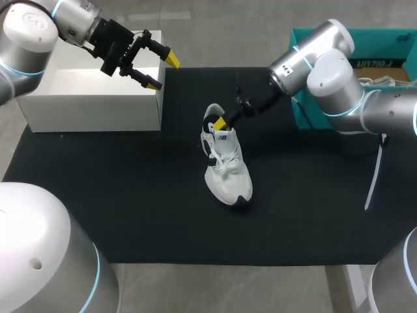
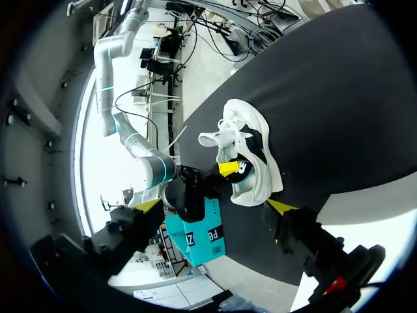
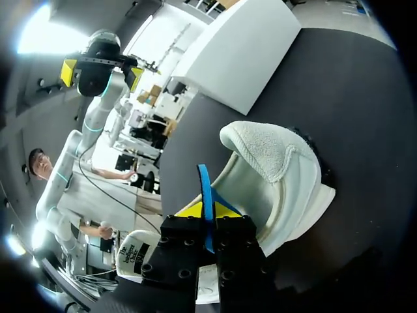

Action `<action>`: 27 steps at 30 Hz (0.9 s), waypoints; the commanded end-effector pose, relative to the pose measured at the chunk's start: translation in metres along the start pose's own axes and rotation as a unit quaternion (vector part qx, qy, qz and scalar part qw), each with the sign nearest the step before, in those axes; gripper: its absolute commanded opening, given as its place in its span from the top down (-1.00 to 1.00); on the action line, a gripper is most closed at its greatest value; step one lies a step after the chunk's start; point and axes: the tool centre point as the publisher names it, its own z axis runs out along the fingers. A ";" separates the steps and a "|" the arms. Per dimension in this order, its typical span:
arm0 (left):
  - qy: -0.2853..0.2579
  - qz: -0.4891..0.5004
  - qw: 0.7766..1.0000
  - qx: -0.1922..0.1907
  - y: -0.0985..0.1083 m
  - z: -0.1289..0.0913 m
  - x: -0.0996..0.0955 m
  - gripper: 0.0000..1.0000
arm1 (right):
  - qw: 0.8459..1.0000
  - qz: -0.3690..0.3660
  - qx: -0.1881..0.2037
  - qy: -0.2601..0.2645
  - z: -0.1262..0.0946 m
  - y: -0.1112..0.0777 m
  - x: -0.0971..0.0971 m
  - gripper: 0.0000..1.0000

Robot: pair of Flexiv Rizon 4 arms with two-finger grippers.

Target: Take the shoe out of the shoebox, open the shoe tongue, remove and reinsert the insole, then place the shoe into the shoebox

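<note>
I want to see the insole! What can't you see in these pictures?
- Head view: inside of the shoe, hidden by the right gripper at its heel opening.
- Right wrist view: lower end of the blue strip, hidden behind the gripper's black body; unclear whether it is the insole.
- Left wrist view: the shoe's inside, too small.

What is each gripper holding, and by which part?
The right gripper pinches a blue sheet, probably the insole, by its edge at the opening of the shoe. The left gripper is open, holding nothing.

A black mat (image 1: 130, 195) covers the grey table (image 1: 215, 287), with 1 teal box (image 1: 305, 117) at its right edge.
</note>
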 end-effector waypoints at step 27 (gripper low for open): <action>0.002 0.001 1.000 -0.002 -0.001 0.000 0.000 -1.00 | 0.999 -0.013 0.004 -0.041 -0.016 0.007 0.019 -0.89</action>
